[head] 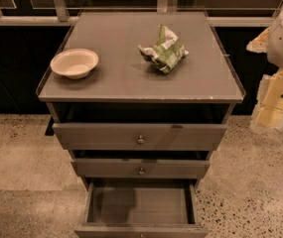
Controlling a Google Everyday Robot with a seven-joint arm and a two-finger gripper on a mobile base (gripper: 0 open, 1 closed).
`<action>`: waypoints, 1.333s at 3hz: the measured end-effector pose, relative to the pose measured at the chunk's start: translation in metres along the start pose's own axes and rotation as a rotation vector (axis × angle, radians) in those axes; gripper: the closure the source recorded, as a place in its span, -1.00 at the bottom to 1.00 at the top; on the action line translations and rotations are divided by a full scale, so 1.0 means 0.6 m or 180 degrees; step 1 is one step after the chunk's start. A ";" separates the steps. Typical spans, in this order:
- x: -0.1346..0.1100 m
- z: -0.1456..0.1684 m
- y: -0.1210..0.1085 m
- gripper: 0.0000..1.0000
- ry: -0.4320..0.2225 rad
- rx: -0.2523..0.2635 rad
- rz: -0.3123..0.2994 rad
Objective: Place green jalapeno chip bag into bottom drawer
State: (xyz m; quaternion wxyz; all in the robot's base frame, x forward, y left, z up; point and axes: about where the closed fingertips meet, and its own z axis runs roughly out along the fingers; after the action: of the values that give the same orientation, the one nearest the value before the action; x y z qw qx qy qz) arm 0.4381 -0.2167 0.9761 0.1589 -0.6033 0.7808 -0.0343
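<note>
The green jalapeno chip bag (164,49) lies crumpled on the grey cabinet top (126,78), right of the middle and towards the back. The bottom drawer (140,206) is pulled out at the foot of the cabinet, and its flat grey floor is bare. My gripper (274,105) hangs at the right edge of the view, beside the cabinet's right side. It is well apart from the bag and holds nothing that I can see.
A pale round bowl (74,63) stands on the left of the cabinet top. The two upper drawers (140,137) with small round knobs are slightly pulled out. Speckled floor surrounds the cabinet; a dark wall and rail run behind it.
</note>
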 end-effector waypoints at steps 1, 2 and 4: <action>0.000 0.000 0.000 -1.00 0.0000 0.0000 0.0000; 0.001 0.001 -0.024 -1.00 -0.0039 0.0009 -0.0040; -0.006 0.055 -0.185 -1.00 -0.0404 -0.0044 -0.0272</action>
State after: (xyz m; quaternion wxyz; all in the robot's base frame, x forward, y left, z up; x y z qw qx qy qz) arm 0.5516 -0.2385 0.9728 0.2023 -0.6381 0.7429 0.0026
